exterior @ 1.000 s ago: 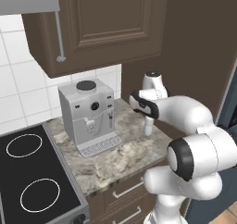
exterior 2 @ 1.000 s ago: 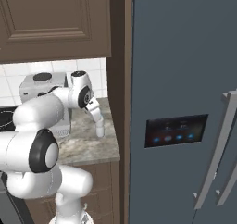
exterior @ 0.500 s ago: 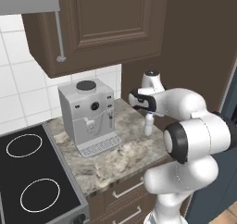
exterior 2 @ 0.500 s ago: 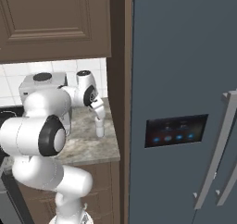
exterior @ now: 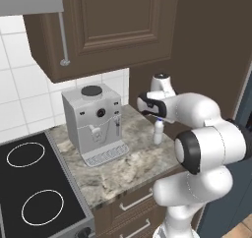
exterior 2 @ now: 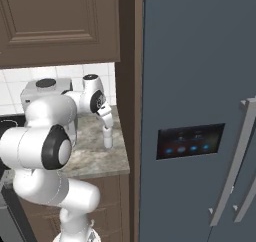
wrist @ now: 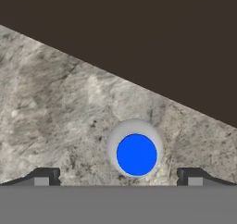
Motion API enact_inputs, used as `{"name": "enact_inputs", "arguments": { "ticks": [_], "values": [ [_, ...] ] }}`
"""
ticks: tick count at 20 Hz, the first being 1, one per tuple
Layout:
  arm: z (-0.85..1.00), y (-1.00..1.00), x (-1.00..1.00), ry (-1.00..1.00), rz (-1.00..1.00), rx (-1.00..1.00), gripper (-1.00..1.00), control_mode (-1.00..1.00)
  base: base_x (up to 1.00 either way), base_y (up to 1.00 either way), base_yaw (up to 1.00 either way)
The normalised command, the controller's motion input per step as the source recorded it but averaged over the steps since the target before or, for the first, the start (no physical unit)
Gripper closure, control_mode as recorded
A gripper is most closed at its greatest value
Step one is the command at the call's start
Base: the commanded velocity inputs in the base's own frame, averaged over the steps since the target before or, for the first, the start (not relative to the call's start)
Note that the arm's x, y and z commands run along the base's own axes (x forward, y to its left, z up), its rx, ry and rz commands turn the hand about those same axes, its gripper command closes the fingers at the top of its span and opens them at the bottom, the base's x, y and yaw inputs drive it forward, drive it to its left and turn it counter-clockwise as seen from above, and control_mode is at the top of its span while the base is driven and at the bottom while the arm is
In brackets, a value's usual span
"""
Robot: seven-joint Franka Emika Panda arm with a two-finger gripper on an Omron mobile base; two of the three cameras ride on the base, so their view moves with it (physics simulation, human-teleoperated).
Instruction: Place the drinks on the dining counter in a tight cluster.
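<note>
So the small white bottle with the blue cap [exterior: 158,132] is standing upright on the little marbled stone bench [exterior: 123,165], over by its right edge, close to the tall dark brown panel [exterior 2: 131,86] that walls that side off. Not much room on that flank at all, the bottle is near the panel and the bench stops right there.

The claw [wrist: 118,176] hangs straight above the bottle, pointing down. From the hand camera the blue cap [wrist: 136,154] sits pretty much between the two dark fingertips [wrist: 44,176], a touch toward the right-hand one, with bare stone on both sides of the bottle. Jaws are spread wide and nothing is in them, no contact with the bottle that I can see.

To the left, the silver coffee machine [exterior: 95,123] takes up the back-left part of the bench, well apart from the bottle, so there's a decent open strip of stone between them and toward the front edge. The black cooktop [exterior: 34,193] butts up against the bench's left edge. Brown wall cabinet [exterior: 106,25] hangs overhead, above the arm.
</note>
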Motion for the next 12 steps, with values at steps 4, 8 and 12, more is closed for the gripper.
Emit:
{"name": "enact_inputs", "arguments": {
  "ticks": [4,8,12],
  "values": [
    [-0.01,-0.05,-0.20,0.00,-0.02,0.00,-1.00,-1.00,0.00,0.00,0.00],
    [-0.12,-0.09,-0.04,0.00,-0.04,0.00,-1.00,-1.00,0.00,0.00,0.00],
    [-0.17,-0.04,0.17,0.00,0.00,0.00,-1.00,-1.00,0.00,0.00,0.00]
  ]
}}
